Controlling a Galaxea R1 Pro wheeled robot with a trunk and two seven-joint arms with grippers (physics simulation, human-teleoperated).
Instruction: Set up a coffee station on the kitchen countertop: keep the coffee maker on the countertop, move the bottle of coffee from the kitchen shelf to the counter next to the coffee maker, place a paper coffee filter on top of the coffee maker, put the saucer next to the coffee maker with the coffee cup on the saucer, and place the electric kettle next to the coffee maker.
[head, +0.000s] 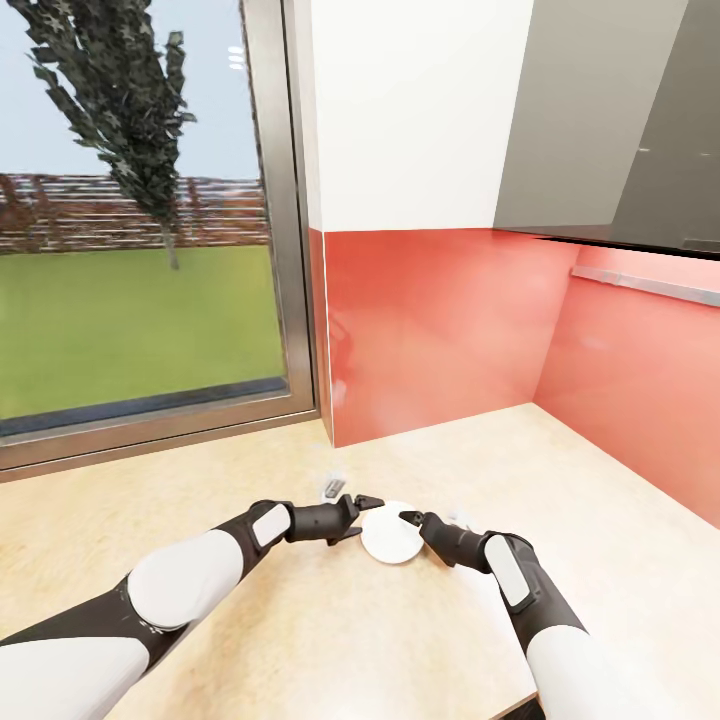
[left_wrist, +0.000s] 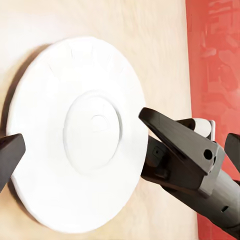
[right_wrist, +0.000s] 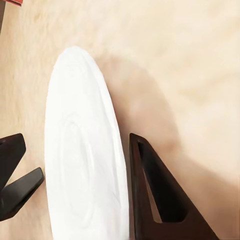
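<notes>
Saucer (head: 391, 534), small flat round white plate, is held tilted, lower centre, just above light-wood countertop (head: 300, 640); left gripper (head: 352, 513) and right gripper (head: 412, 524) flank it, left fingers spread and empty, right gripping its rim. Other steps apparently still pending.

In the head view, a small grey-and-white object (head: 333, 488) on the worktop (head: 300, 620) beyond the left pincer (head: 368, 505) is too small to identify. The saucer (right_wrist: 82, 150) runs off the right wrist picture's lower edge, and both pincer fingers (right_wrist: 155, 200) there are cropped.
</notes>
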